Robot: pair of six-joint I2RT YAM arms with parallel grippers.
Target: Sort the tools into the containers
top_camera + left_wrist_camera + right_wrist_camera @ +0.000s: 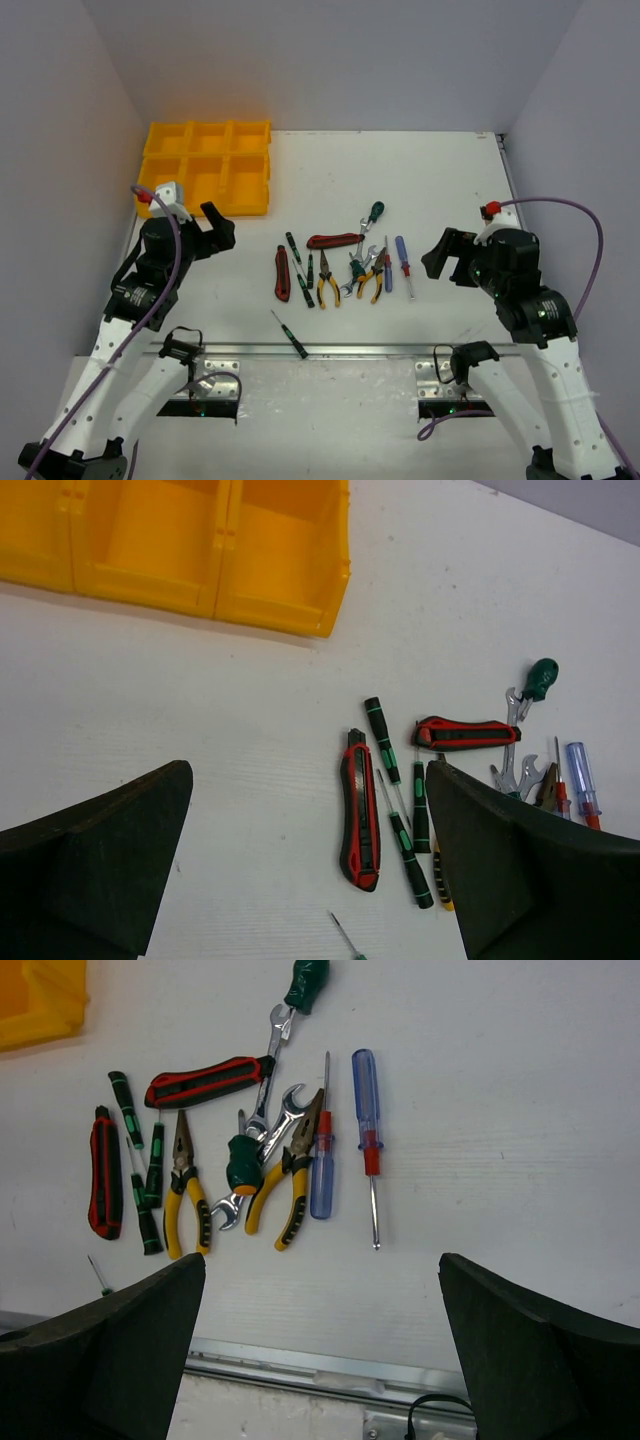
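The tools (345,268) all lie on the white table (450,180), in a loose group between the two arms and a little nearer to the front edge. At the left side of the group is a red and black knife (282,273), with thin green and black screwdrivers (300,268) just beside it. A second knife (335,241) lies across the top. Two yellow pliers (185,1200), some silver wrenches (270,1125) and two blue screwdrivers (365,1110) lie to the right. One small screwdriver (290,335) lies apart, near the metal rail (330,350). The yellow tray (245,208) stands in the far left corner, well apart from the tools. The left gripper (222,230) hangs above the table near the tray with its jaws wide open, holding nothing. The right gripper (437,257) is to the right of the group, also wide open with nothing between its jaws.
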